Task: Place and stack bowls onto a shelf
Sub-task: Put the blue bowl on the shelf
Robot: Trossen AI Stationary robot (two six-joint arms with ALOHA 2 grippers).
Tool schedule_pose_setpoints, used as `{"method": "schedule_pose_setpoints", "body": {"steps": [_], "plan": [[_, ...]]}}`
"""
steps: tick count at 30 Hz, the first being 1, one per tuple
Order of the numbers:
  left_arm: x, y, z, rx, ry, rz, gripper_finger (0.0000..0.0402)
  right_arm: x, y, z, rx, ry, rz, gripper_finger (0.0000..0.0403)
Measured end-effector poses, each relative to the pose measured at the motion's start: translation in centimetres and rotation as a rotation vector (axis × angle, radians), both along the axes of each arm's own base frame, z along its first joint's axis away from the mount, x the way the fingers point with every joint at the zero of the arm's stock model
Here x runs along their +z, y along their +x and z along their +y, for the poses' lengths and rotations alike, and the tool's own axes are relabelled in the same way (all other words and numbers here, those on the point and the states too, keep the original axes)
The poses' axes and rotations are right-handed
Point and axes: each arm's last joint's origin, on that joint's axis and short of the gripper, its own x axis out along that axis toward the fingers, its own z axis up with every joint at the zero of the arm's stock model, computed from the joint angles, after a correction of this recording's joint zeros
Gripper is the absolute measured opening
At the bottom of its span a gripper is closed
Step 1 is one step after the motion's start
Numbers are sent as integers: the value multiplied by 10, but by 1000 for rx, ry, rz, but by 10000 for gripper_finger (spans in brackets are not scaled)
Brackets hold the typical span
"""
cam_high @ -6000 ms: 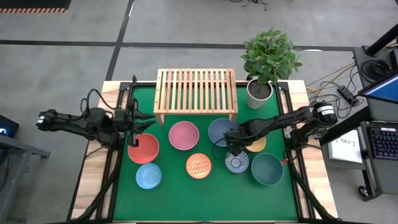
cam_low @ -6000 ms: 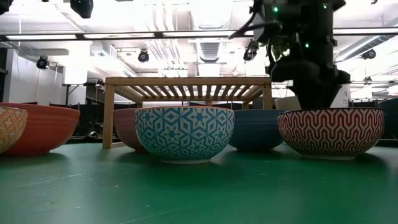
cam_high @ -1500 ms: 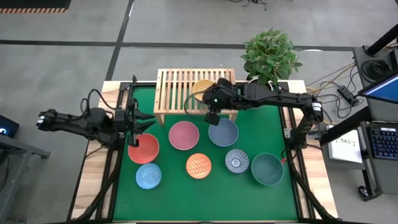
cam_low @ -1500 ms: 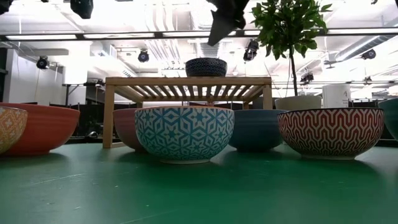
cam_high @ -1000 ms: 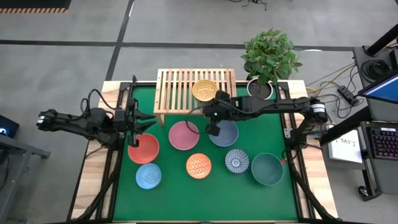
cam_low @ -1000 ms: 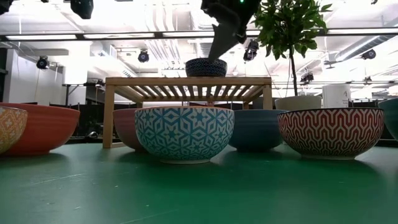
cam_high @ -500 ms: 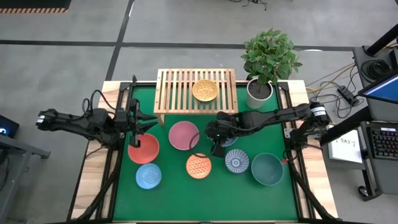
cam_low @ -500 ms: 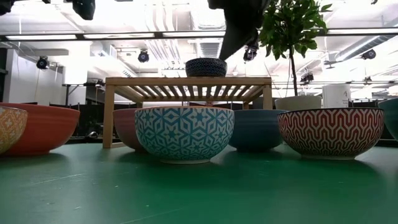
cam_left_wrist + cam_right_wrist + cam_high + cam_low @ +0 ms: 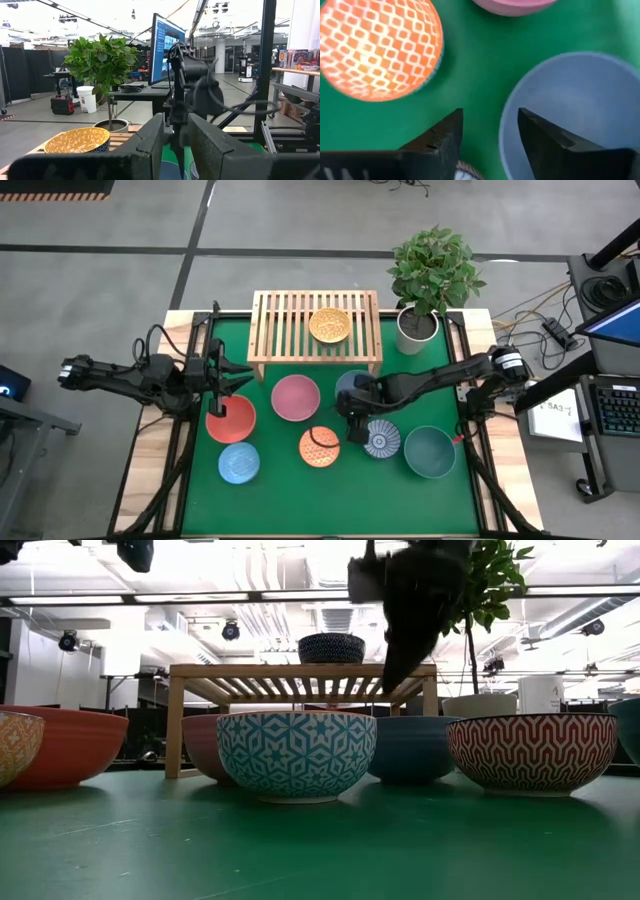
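Observation:
The light-wood shelf (image 9: pixel 300 330) stands at the far edge and carries the yellow patterned bowl (image 9: pixel 329 325), which rests on its base on the slats (image 9: pixel 331 648). On the mat sit the red (image 9: pixel 231 418), pink (image 9: pixel 295 397), light blue (image 9: pixel 239 462), orange patterned (image 9: pixel 319 446), blue-grey patterned (image 9: pixel 381 439), teal (image 9: pixel 430 451) and plain blue (image 9: pixel 357 380) bowls. My right gripper (image 9: pixel 352 425) hangs open above the mat; in its wrist view (image 9: pixel 490 130) the plain blue bowl's rim (image 9: pixel 504 125) lies between its fingers, with the orange bowl (image 9: pixel 377 45) beside it. My left gripper (image 9: pixel 236 379) waits open by the red bowl.
A white pot with a green plant (image 9: pixel 420 320) stands at the shelf's right end. The bowls lie close together across the mat's middle. Bare green mat (image 9: pixel 330 500) runs along the near edge. A monitor and desk (image 9: pixel 165 50) stand beyond the table.
My right gripper has moved from in front of the shelf toward the table's near edge and come lower, passing over the plain blue bowl to the gap between the orange and blue-grey bowls. The yellow bowl has moved from the mat to the shelf.

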Motion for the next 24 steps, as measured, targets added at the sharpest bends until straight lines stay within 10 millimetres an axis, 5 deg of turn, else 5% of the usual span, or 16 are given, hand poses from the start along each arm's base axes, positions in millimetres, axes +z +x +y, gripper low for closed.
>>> {"method": "schedule_pose_setpoints", "body": {"steps": [8, 15, 19, 24], "plan": [[0, 0, 0, 0, -1, -4, 73, -34, -9, -4, -59, -62, -4, 175], [0, 0, 0, 0, -1, -4, 73, -48, -11, -5, -84, -43, -43, 100], [0, 0, 0, 0, -1, -4, 73, -50, -12, -5, -75, -34, -36, 29], [0, 0, 0, 0, -1, -3, 73, -33, -8, -3, -65, -37, -15, 11]]}}
